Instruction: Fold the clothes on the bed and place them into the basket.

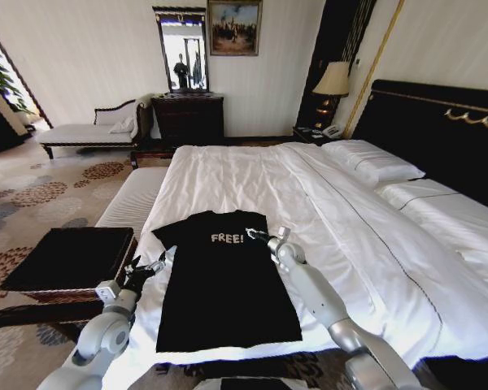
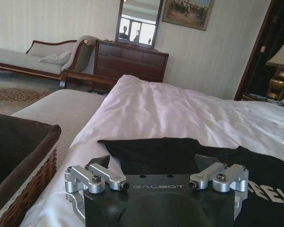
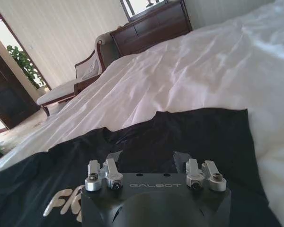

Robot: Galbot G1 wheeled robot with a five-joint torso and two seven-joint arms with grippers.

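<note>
Black cotton T-shirt (image 1: 225, 280) lettered "FREE!" lay flat on our white-duveted bed (image 1: 325, 211). We held the left gripper (image 1: 157, 263) and right gripper (image 1: 255, 236) spread-fingered at its sleeves, beside a brown wicker basket (image 1: 65, 264).

White bed (image 1: 252, 175); black T-shirt (image 1: 224, 280) flat on duvet; pillows (image 1: 372, 161) by headboard.

Head camera looks down from the side of the bed (image 1: 252, 175) toward the far wall. Each wrist camera sits low, close behind its own claw, facing the same way across the T-shirt (image 1: 224, 280); all three views share shirt, duvet and the dresser (image 1: 189, 116).
</note>
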